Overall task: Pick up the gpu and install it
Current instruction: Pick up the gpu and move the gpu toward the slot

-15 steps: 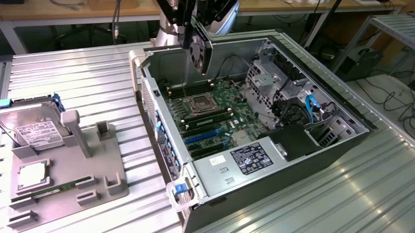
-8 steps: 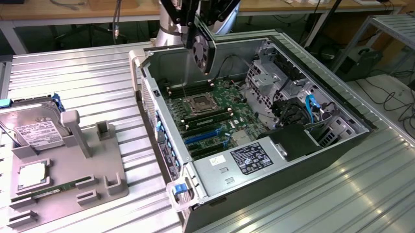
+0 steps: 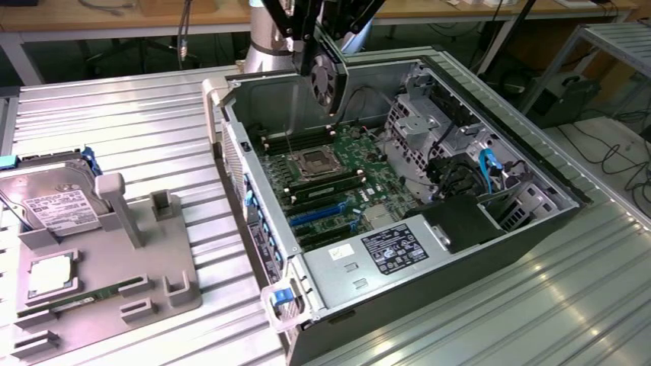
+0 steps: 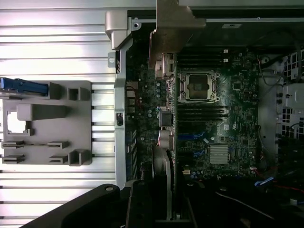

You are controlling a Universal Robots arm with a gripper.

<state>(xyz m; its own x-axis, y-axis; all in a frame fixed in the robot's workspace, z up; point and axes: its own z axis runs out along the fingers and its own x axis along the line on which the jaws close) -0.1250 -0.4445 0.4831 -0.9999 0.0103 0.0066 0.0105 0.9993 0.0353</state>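
Note:
The gpu (image 3: 328,80) hangs on edge above the open computer case (image 3: 539,164), its round fan facing the exterior view's left. My gripper (image 3: 313,38) is shut on its upper edge. In the wrist view the gpu (image 4: 170,142) shows edge-on as a thin strip, with its silver bracket (image 4: 173,28) at the far end, and my gripper (image 4: 156,206) is dark in the foreground. Below the card lies the green motherboard (image 3: 336,164) with its processor socket (image 4: 197,85). The blue expansion slots (image 3: 315,216) lie nearer the power supply, apart from the card.
A grey holder tray (image 3: 152,267) at the exterior view's left carries a silver hard drive (image 3: 56,206), a memory stick (image 3: 91,297) and a square chip (image 3: 51,274). The power supply (image 3: 386,252) and drive cage (image 3: 428,114) crowd the case. The ribbed metal table (image 3: 133,114) surrounds it.

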